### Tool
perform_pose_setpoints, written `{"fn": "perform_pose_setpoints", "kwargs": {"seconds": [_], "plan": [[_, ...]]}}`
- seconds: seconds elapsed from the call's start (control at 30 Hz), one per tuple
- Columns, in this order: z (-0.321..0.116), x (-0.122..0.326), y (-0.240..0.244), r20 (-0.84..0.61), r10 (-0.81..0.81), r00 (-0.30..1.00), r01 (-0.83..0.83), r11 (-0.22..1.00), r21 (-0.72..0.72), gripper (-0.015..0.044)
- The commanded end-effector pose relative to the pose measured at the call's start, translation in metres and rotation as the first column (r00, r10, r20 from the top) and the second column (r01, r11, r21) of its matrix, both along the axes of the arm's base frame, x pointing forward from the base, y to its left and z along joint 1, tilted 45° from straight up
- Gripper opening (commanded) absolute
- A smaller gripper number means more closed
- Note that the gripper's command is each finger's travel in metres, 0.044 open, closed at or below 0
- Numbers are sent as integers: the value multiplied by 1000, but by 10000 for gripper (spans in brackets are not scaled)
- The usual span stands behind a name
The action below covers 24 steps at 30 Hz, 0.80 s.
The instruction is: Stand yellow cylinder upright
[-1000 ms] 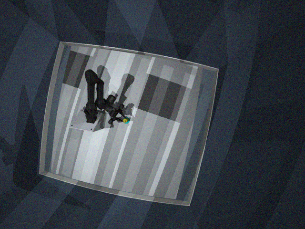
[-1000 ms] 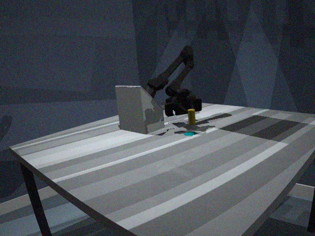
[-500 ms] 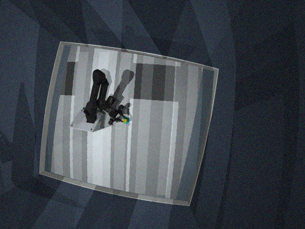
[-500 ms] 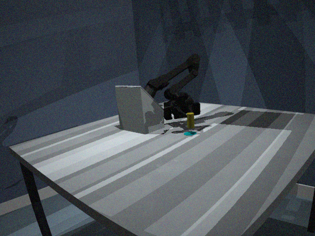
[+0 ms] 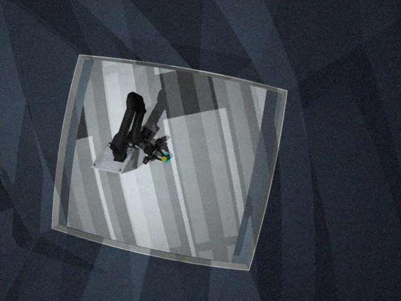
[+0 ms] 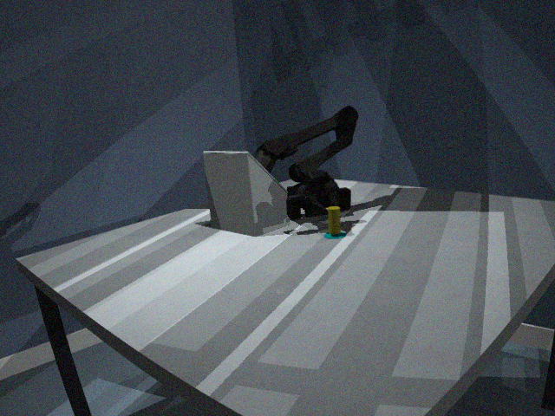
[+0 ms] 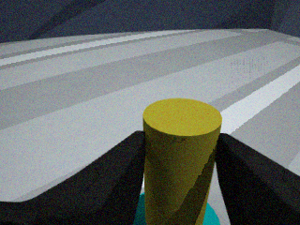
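The yellow tall cylinder [image 5: 164, 158] [image 6: 334, 220] [image 7: 180, 164] is upright between the fingers of my gripper [image 5: 164, 157] [image 7: 180, 142], which is shut on its upper part. The cyan circle [image 5: 168, 157] [image 6: 342, 234] [image 7: 213, 217] shows beneath and around the cylinder's lower end. In the exterior view the cylinder's bottom appears within the circle, at or very near the table surface; I cannot tell whether it touches. In the wrist view the cylinder's bottom is below the frame edge.
The pale wedge-shaped base block [image 5: 108, 162] [image 6: 228, 192] stands close behind the gripper, on the arm's side. The table [image 5: 148, 200] [image 6: 286, 313] has striped light and shadow across it. Its raised-looking rim shows in the top view, far from the cylinder.
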<state>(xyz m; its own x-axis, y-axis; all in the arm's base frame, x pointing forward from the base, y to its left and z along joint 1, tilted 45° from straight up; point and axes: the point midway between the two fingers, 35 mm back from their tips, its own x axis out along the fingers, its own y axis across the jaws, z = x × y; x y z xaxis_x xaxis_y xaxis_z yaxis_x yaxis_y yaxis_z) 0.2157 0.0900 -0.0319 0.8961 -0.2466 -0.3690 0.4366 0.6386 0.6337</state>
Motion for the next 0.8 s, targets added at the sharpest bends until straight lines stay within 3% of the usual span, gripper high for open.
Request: {"fn": "perform_pose_setpoints", "kwargs": {"seconds": [0.0,0.3,0.67,0.77], "plan": [[-5,0,6,2,-2,1000,2,1000,0,105],[-5,0,6,2,-2,1000,2,1000,0,105],[-5,0,6,2,-2,1000,2,1000,0,394],[-5,0,6,2,-2,1000,2,1000,0,400]]}}
